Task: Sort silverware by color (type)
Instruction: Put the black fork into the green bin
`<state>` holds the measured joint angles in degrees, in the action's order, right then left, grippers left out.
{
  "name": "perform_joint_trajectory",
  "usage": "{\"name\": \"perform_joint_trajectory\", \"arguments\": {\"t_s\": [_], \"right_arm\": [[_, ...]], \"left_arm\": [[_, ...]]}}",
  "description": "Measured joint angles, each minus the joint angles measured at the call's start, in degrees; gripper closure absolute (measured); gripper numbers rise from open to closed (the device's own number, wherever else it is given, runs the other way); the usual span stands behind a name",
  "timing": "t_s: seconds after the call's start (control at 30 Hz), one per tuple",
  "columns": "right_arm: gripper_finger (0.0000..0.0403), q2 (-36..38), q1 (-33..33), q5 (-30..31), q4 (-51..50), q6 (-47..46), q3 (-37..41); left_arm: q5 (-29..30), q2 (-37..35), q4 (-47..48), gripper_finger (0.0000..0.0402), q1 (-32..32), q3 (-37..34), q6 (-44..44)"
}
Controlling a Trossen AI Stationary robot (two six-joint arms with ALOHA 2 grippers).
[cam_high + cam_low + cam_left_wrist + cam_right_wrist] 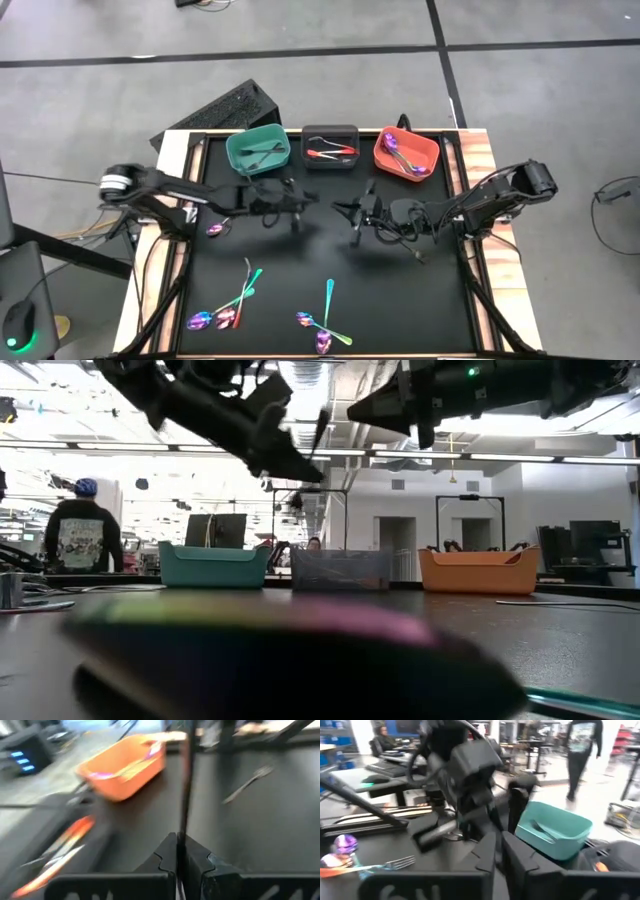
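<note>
A blurred iridescent utensil (290, 645) fills the low view's foreground, its type unreadable.

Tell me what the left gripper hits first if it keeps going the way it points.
Probably the right gripper: seen from above, the left gripper, shut on a thin dark utensil, points straight at it. Their heights look similar, but depth is unclear.

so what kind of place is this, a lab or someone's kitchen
Most likely a robotics lab or open workshop, not a kitchen: bare ceiling ducts, rows of desks with monitors, a person standing at a workstation, and a black table on a concrete floor.
</note>
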<state>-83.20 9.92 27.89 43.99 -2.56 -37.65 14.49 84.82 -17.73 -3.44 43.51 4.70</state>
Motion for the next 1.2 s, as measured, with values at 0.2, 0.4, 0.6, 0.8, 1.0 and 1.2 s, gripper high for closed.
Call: {"name": "perform_joint_trajectory", "arguments": {"t_s": [0.2, 0.4, 0.6, 0.8, 1.0, 1.2], "right_arm": [[0.0292, 0.0, -0.2, 3.5, 0.0, -0.5, 0.0], [0.0257, 0.0, -1.3, 3.5, 0.5, -1.0, 0.0], [0.0244, 0.0, -1.5, 3.5, -1.0, -3.9, 0.0], [0.0236, 0.0, -1.1, 3.5, -3.3, -5.0, 0.0], [0.0228, 0.0, -1.5, 3.6, -4.1, -5.4, 0.0], [0.0221, 0.0, -2.3, 5.8, -4.8, -8.2, 0.0]], "left_arm": [[3.4, -13.7, 25.2, 0.0401, -9.9, 2.3, 8.7], [5.8, -13.7, 41.5, 0.0401, -25.8, 9.1, 16.1], [6.3, -4.8, 48.9, 0.0401, -36.2, 14.4, 17.6], [6.9, 3.2, 56.2, 0.0401, -39.2, 18.5, 16.4], [8.7, 6.3, 57.8, 0.0397, -39.3, 19.8, 16.3], [8.6, 5.5, 58.3, 0.0335, -39.3, 19.9, 15.6]]}}
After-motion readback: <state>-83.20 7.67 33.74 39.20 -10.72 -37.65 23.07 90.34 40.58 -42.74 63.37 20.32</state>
